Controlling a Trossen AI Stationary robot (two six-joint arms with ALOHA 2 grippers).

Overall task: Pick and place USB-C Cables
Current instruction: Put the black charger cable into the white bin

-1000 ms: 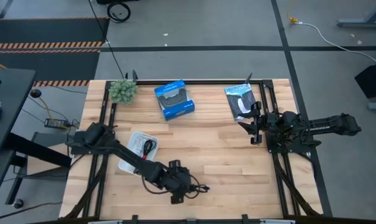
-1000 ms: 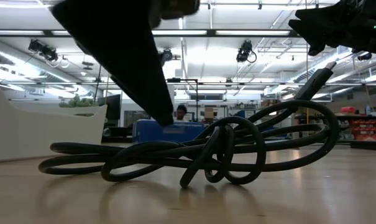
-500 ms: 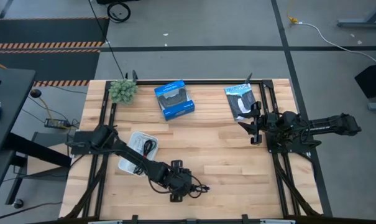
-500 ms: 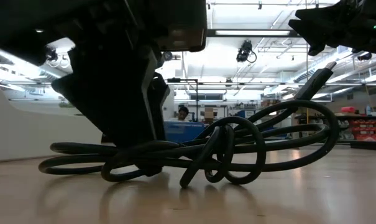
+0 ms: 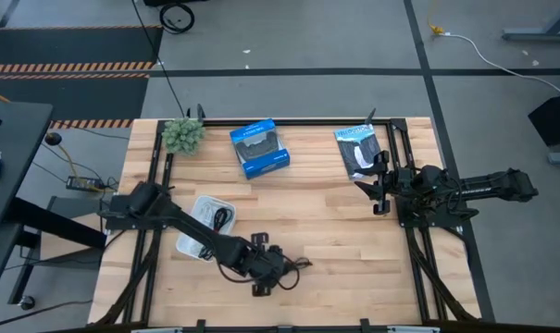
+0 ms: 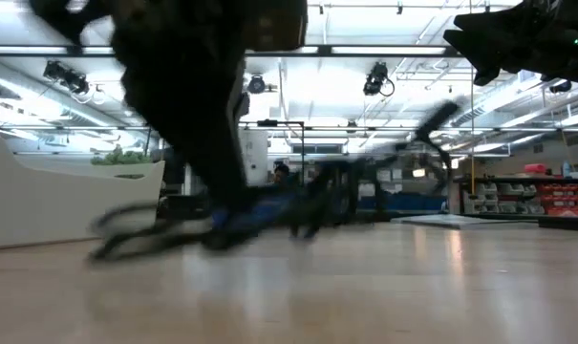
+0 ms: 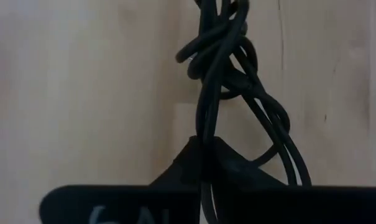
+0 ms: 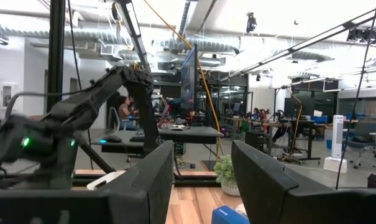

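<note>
From above, the left gripper point(image 5: 266, 277) is low over the near middle of the table point(image 5: 335, 250). It holds a black cable point(image 5: 293, 266). The cable's loops stick out just to the right of the gripper. A white tray point(image 5: 198, 227) sits a little way behind and to the left, under the left arm. Inside it lies another dark coiled cable point(image 5: 219, 218). A blue box point(image 5: 259, 148) and a black-and-white packet point(image 5: 358, 150) lie at the far side of the table. A small green plant point(image 5: 183, 135) stands at the far left corner. The right gripper point(image 5: 379, 185) waits at the right side of the table, near the packet.

From table height, the left gripper point(image 6: 207, 143) is a big dark shape coming down from above. The black cable point(image 6: 298, 205) hangs from it, off the wood, and looks blurry. The white tray wall point(image 6: 69, 205) shows at the left.

In the left wrist view, the fingers point(image 7: 200, 171) are pinched together on the black cable point(image 7: 231, 74). The knotted loops dangle in front of the bare wood.

In the right wrist view, the right gripper's fingers point(image 8: 153, 180) stand apart with nothing between them. The plant point(image 8: 226, 171) and a corner of the blue box point(image 8: 228, 216) show beyond them.
</note>
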